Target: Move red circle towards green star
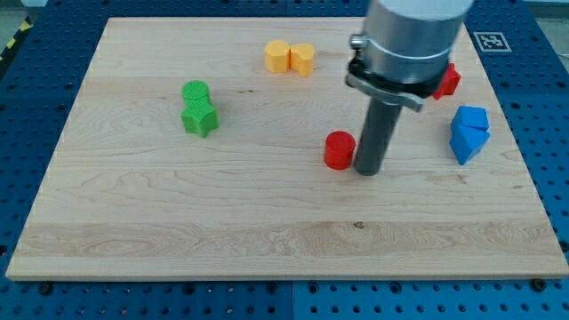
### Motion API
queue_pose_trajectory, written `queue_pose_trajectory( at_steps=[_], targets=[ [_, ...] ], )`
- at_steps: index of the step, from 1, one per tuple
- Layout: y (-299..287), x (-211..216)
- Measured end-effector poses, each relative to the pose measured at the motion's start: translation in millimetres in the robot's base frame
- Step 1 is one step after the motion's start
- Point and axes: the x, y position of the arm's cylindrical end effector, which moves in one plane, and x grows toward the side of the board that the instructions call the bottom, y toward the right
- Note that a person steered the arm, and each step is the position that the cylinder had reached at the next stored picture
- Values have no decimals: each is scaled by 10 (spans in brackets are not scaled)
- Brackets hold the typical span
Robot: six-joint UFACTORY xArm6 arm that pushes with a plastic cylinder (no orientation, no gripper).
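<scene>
The red circle point(339, 149) is a short red cylinder on the wooden board, right of centre. My tip point(367, 170) stands just to its right, touching or nearly touching its side. The green star point(200, 117) lies far to the view's left, with a green circle point(195, 91) touching it just above. The rod rises from the tip into the grey arm body at the view's top.
Two yellow blocks point(290, 57) sit side by side near the view's top centre. A red block point(447, 81) is partly hidden behind the arm at the upper right. Two blue blocks point(468, 133) lie at the right. The board's edge point(267, 279) runs along the bottom.
</scene>
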Motion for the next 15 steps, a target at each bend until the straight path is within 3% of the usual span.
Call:
queue_pose_trajectory(
  at_steps=[1, 4, 8, 10, 15],
  targets=[
    [-244, -24],
    [121, -24],
    [-62, -332],
    [-167, -107],
    [-416, -202]
  ],
)
